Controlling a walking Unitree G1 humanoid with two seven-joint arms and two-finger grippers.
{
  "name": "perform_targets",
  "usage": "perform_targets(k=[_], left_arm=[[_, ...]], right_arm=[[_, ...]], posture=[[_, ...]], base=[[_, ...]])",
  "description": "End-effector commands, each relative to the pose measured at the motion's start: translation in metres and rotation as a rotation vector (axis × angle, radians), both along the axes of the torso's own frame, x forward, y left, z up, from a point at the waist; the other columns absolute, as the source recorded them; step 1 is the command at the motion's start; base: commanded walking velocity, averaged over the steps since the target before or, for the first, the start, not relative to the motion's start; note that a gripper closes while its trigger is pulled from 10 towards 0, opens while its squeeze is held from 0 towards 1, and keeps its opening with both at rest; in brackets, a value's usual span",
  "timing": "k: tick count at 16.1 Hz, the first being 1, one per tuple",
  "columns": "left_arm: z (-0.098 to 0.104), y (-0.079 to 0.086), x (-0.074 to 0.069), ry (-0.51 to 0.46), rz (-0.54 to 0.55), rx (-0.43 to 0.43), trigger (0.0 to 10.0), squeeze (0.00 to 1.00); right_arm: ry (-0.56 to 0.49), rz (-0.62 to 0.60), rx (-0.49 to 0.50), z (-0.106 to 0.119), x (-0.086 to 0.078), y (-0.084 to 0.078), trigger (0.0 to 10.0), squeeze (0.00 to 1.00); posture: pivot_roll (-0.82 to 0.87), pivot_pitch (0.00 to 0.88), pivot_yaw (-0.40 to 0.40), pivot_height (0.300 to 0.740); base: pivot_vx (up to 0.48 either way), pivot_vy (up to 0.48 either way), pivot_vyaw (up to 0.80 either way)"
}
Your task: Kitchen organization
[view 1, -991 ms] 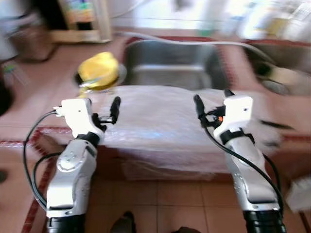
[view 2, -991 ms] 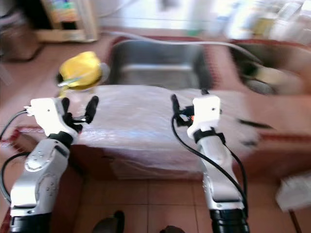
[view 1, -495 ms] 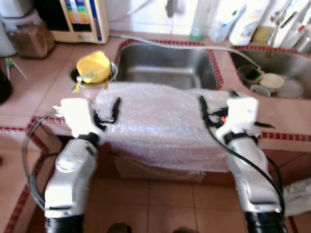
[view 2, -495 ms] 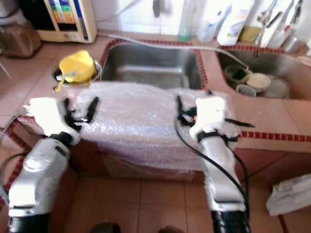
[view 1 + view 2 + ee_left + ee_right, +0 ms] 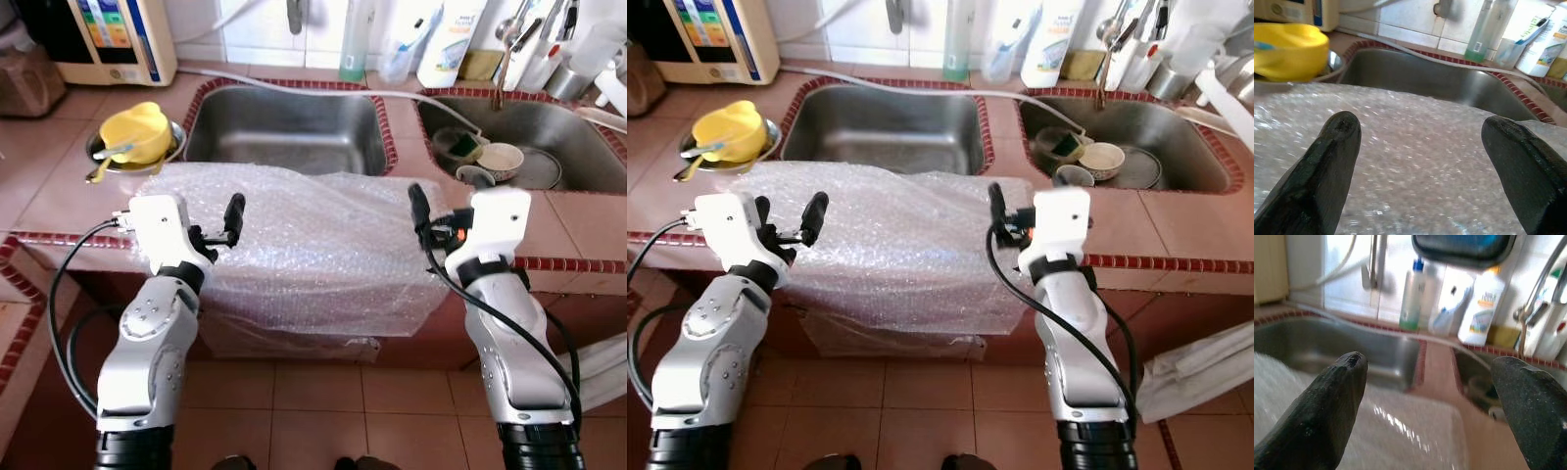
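Left eye view, read from the robot's left across to its right: a yellow bowl [image 5: 140,132] with a spoon sits in a metal dish on the tiled bench [image 5: 59,186], well to the far-left corner. Next comes the left hand [image 5: 211,221], raised in front of the bench edge with its two black fingers spread wide and holding nothing; the left wrist view shows both fingertips [image 5: 1342,128] hovering just above the near-left part of the bubble wrap [image 5: 313,240]. That sheet is the thing the coming move turns on. It lies draped over the bench front, between the near rim of the left sink [image 5: 284,127] and the floor side, hanging down over the edge. Its long axis runs side to side, across the robot's front, so each end falls toward one arm. The right hand [image 5: 427,210] stands at the sheet's right end, fingers also spread wide and empty, with the wrap's corner just below and to its inner side in the right wrist view. Further right is the second sink [image 5: 519,147] with bowls [image 5: 500,159] in it, and bottles [image 5: 451,39] along the back wall.

Both hands look about equally near the wrap, one at each end, which suits a two-handed lift or fold; the sheet lies ahead of and slightly below each hand, inward toward the middle
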State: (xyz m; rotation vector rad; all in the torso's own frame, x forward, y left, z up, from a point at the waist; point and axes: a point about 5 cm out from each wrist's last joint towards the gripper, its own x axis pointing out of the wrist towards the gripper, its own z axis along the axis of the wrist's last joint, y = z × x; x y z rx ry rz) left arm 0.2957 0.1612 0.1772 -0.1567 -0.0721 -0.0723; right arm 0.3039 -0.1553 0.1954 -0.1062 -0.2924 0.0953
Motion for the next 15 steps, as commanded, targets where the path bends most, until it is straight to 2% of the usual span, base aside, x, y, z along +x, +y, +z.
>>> perform_targets(k=[1,3,6,10,15], left_arm=[[0.006,0.004,-0.003,-0.015,0.039,0.044,10.0,0.00],[0.010,0.013,-0.004,-0.041,0.076,0.076,10.0,0.00],[0.014,0.026,-0.011,-0.074,0.140,0.214,10.0,0.00],[0.013,0.028,-0.017,-0.063,0.159,0.224,10.0,0.00],[0.008,0.035,-0.021,-0.039,0.194,0.250,10.0,0.00]], right_arm=[[-0.030,0.012,0.011,0.010,-0.002,0.001,10.0,0.00],[-0.022,0.036,0.018,0.008,-0.004,0.002,10.0,0.00],[0.016,0.084,0.048,-0.001,-0.008,0.010,10.0,0.00],[0.058,0.163,0.096,-0.012,-0.011,0.024,10.0,0.00],[0.084,0.149,0.118,-0.025,-0.010,0.029,10.0,0.00]], posture=[[0.00,0.151,-0.031,0.740],[0.01,0.147,-0.021,0.740],[0.03,0.142,-0.006,0.740],[0.05,0.137,0.009,0.740],[0.09,0.130,0.044,0.740]], base=[[0.000,0.000,0.00],[0.000,0.000,0.00],[0.000,0.000,0.00],[0.000,0.000,0.00],[0.000,0.000,0.00]])
